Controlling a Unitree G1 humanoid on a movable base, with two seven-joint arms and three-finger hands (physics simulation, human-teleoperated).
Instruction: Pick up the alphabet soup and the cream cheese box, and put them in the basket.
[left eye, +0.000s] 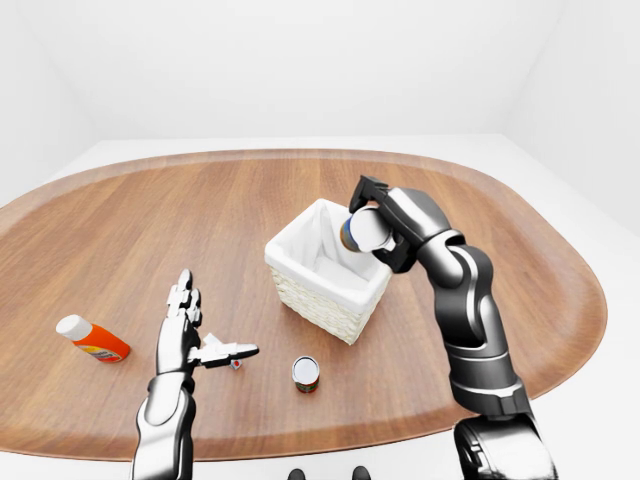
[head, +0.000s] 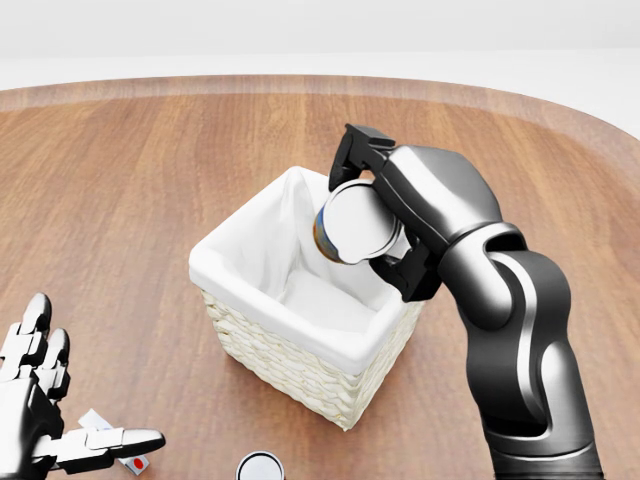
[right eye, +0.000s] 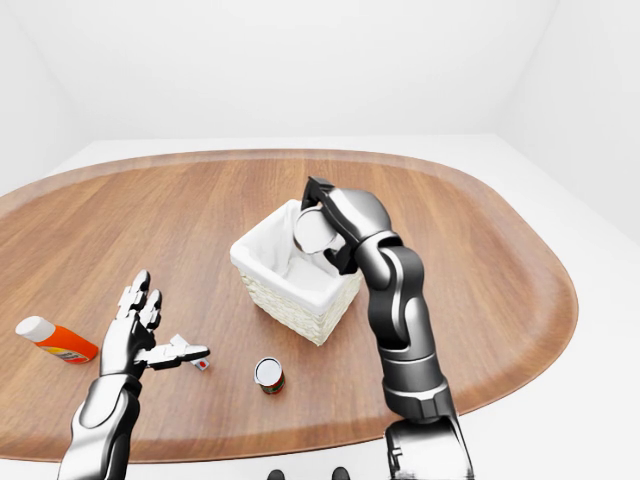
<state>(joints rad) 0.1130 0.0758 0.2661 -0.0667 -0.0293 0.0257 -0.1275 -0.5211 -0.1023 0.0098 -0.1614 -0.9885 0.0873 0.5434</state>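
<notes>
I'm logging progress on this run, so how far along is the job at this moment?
Nothing shows inside the basket yet. In hand: the right hand grips the alphabet soup over the basket's opening, unreleased. Left: dropping it in, then the cream cheese box, apparently the small white box under the open left hand.
</notes>
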